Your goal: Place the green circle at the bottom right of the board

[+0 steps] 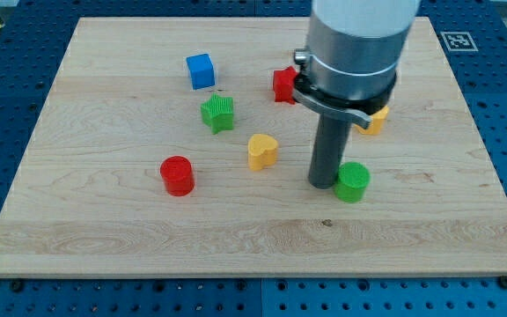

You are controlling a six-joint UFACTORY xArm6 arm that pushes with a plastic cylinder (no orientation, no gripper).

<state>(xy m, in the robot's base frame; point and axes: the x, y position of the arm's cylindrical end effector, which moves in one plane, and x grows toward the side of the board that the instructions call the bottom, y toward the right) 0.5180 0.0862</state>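
1. My tip (325,183), a dark rod end with no fingers to open or close, touches the left side of the green ribbed plastic circle (353,182), right of frame centre on the pale wooden desk (104,238).
2. Step in hand: pushing. The next move calls for a shove toward the lower right.

The tip (325,183) touches the green circle (353,182) on its left side. Toward the lower right of the frame the board (429,238) lies bare, with no block in that stretch. The obstacles sit elsewhere: a yellow heart (262,151) and red cylinder (177,174) to the left, and a yellow block (375,121) just above, half hidden by the arm.
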